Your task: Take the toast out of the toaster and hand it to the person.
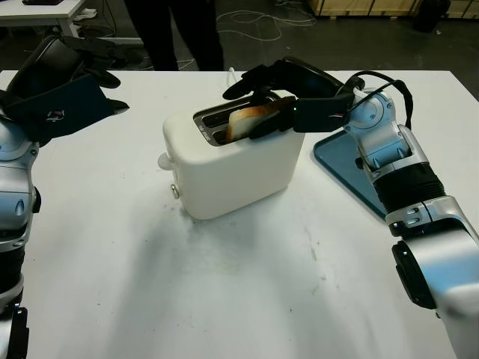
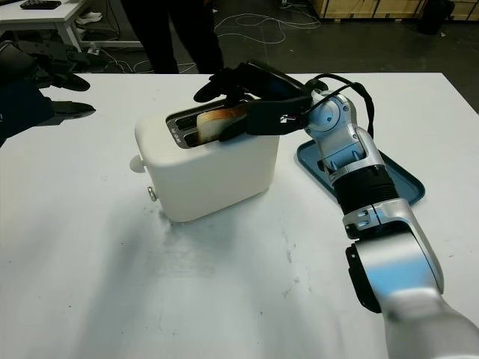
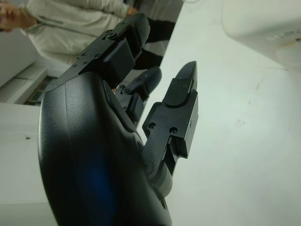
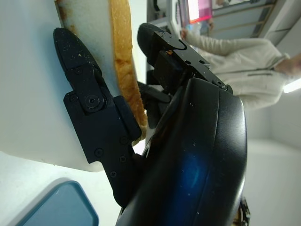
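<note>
Toast, golden with a browner crust, stands partly raised out of the near slot of a white toaster at the middle of a white table. The right hand reaches over the toaster's top from the right side, and its black fingers are half open around the slice: in the right wrist view one finger lies along the toast's broad face while others curl behind its opposite face, so the slice sits between them. The lower part of the toast appears to be still inside the slot, though the fingers hide much of it. Behind the right hand's wrist, on the side away from its fingertips, a blue tray lies flat on the table just beside the toaster.

The left hand is held above the table's far left corner, well apart from the toaster, holding nothing; its fingers are extended and point toward the toaster side.

Beyond the fingertips of both hands, a person in dark trousers stands at the far edge of the table; the wrist views show this person's light jacket.
</note>
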`<action>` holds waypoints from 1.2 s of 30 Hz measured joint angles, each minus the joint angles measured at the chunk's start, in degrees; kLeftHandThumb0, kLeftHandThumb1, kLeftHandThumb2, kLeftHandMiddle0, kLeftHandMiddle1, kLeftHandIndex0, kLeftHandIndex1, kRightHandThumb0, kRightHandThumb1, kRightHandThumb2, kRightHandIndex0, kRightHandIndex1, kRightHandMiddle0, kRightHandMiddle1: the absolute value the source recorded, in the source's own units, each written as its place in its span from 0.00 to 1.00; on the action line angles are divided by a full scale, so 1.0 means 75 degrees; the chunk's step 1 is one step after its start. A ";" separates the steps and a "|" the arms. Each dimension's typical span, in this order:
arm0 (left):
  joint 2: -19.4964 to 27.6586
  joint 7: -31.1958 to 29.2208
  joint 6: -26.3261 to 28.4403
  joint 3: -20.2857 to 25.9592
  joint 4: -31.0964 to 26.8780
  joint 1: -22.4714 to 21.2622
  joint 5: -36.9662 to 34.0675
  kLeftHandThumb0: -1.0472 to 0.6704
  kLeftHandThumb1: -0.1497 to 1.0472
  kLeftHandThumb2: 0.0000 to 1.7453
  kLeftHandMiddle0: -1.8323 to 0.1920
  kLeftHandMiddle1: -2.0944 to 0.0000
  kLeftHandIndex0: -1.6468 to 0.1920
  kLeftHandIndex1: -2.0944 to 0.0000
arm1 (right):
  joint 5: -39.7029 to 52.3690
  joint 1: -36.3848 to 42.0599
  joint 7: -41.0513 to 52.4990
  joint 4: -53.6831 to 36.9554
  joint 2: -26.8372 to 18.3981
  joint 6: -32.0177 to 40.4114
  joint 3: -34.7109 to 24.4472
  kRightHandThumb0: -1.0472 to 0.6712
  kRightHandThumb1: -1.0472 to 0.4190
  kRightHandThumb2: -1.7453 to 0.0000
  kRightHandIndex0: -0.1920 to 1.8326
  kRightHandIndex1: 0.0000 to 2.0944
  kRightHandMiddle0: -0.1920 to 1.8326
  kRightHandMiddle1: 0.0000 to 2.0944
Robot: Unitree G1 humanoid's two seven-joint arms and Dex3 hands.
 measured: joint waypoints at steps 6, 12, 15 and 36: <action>0.0000 0.0003 0.0027 0.0004 0.0001 0.0000 -0.0004 0.64 0.86 0.00 0.66 0.71 0.50 1.00 | -0.0044 0.0033 -0.0050 -0.0055 -0.0104 0.0119 -0.0009 0.33 0.25 1.00 0.46 0.48 0.56 0.14; 0.0000 0.0003 0.0024 0.0004 0.0001 0.0000 -0.0003 0.65 0.86 0.00 0.65 0.71 0.50 1.00 | -0.0271 0.0031 -0.0049 -0.0186 -0.0327 0.0119 0.0087 0.34 0.22 1.00 0.61 0.46 0.67 0.22; -0.0001 0.0008 -0.0042 0.0004 0.0013 0.0001 -0.0004 0.65 0.86 0.00 0.65 0.71 0.49 1.00 | -0.0449 0.0031 -0.0125 -0.0211 -0.0408 0.0050 0.0151 0.32 0.19 1.00 0.62 0.60 0.62 0.48; -0.0003 0.0007 0.0197 0.0006 -0.0063 0.0001 -0.0026 0.66 0.87 0.00 0.67 0.71 0.50 1.00 | -0.1782 -0.0021 -0.2050 0.0338 -0.0758 -0.1808 0.0727 0.29 0.09 0.82 0.67 0.83 0.53 0.83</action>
